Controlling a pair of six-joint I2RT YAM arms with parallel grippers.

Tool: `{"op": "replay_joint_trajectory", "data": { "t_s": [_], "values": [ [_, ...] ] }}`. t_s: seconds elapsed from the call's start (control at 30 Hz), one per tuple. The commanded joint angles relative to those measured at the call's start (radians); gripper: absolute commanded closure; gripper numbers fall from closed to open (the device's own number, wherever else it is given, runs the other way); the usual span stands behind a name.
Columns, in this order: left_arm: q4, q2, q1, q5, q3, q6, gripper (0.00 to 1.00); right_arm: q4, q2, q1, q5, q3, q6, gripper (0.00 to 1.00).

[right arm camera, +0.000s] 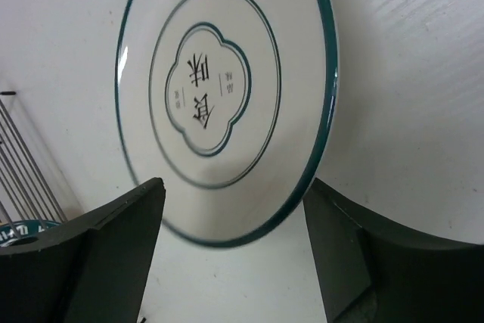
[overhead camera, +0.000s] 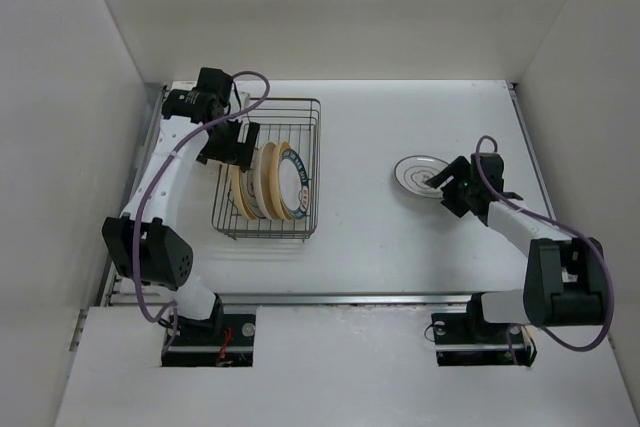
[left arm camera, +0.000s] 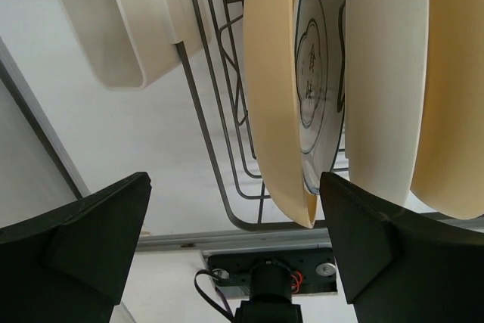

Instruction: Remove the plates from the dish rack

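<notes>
Jaws spread on both arms, the left straddling a yellow-tan plate's (left arm camera: pixel 272 111) edge in the dish rack (overhead camera: pixel 312 162), the right over a Chinese-lettered teal-rimmed plate (right arm camera: pixel 227 96) on open surface (overhead camera: pixel 380 247) right of it.

We count one dish rack (overhead camera: pixel 290 101) at nine o'clock, at least four plates (overhead camera: pixel 265 183) in it, and one plate (overhead camera: pixel 412 171) at three o'clock.

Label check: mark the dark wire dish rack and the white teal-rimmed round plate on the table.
dark wire dish rack (overhead camera: pixel 290 100), top external view, far rim.
white teal-rimmed round plate (right arm camera: pixel 219 96), right wrist view, printed centre.
</notes>
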Motion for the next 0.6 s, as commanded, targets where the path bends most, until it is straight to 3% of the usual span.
{"op": "replay_joint_trajectory", "data": {
  "t_s": [0.0,0.13,0.2,0.23,0.27,0.4,0.43,0.47,0.5,0.57],
  "values": [
    [-0.011,0.008,0.002,0.019,-0.01,0.015,0.08,0.005,-0.012,-0.006,0.018,0.017,-0.02,0.2],
    [-0.011,0.019,0.002,0.028,-0.001,0.015,0.23,-0.07,-0.038,-0.006,0.056,0.04,-0.043,0.19],
    [-0.02,0.028,0.002,0.037,0.022,0.015,0.37,-0.086,-0.062,-0.006,0.056,0.04,-0.066,0.19],
    [-0.02,0.028,0.002,0.058,0.022,0.015,0.53,-0.086,-0.073,-0.006,0.056,0.04,-0.066,0.19],
    [-0.02,0.017,0.002,0.059,0.022,0.015,0.59,-0.095,-0.082,-0.006,0.056,0.04,-0.077,0.19],
    [-0.02,0.017,0.002,0.082,0.031,0.015,0.72,-0.115,-0.128,-0.006,0.056,0.04,-0.098,0.19],
    [-0.02,0.029,0.002,0.091,0.031,0.015,0.82,-0.115,-0.128,-0.006,0.056,0.04,-0.098,0.19],
    [-0.031,0.04,0.002,0.091,0.031,0.015,0.82,-0.115,-0.139,-0.006,0.056,0.04,-0.098,0.19],
    [-0.031,0.04,0.002,0.091,0.031,0.015,0.94,-0.127,-0.139,-0.006,0.056,0.04,-0.108,0.19],
    [-0.031,0.04,0.002,0.063,0.041,0.004,1.0,-0.136,-0.148,-0.006,0.056,0.04,-0.108,0.19]
  ]
}}
